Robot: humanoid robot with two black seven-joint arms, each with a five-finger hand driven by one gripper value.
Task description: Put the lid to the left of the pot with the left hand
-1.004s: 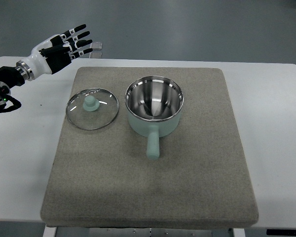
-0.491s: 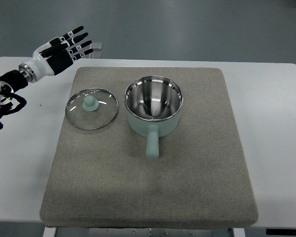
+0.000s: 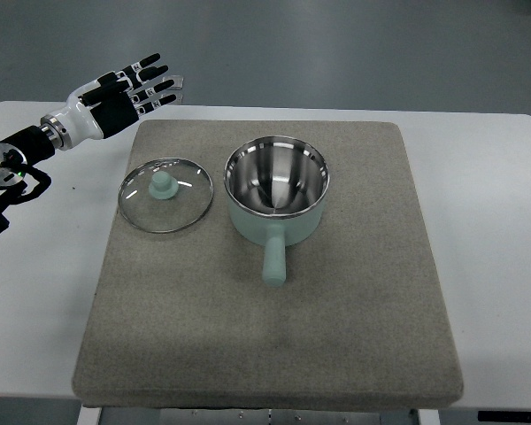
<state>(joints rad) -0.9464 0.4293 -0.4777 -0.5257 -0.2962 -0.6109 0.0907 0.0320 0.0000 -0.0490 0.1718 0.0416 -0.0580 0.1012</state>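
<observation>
Lid (image 3: 165, 195): laid flat on the mat, knob up, just beside the pot on its left side; rim and pot wall are close but not seen to touch. It is judged to be where the task wants it.
Lid knob (image 3: 163, 185): pale green, at the centre of the glass; left upward so that it can be gripped from above.
Pot (image 3: 276, 189): stood upright and uncovered near the middle of the mat; the steel inside is bare and nothing is seen in it.
Pot handle (image 3: 273, 259): pale green, pointed toward the robot's side, away from the lid, so the space left of the pot is kept free.
Mat (image 3: 354, 328): grey felt-like pad under both items; judged to be there to stop sliding and to soften contact of glass and steel.
Table (image 3: 500, 230): white top carrying the mat.
Left hand (image 3: 119, 94): held above the far left corner of the mat, well apart from the lid; fingers spread and released, nothing grasped.
Right hand: not seen.
Task stage: the placing is judged complete, as the lid is down and the hand is clear of it.
Writing: no brand, label or readable print is found on lid, pot or mat; small markings on the fingers are too small to be read.
</observation>
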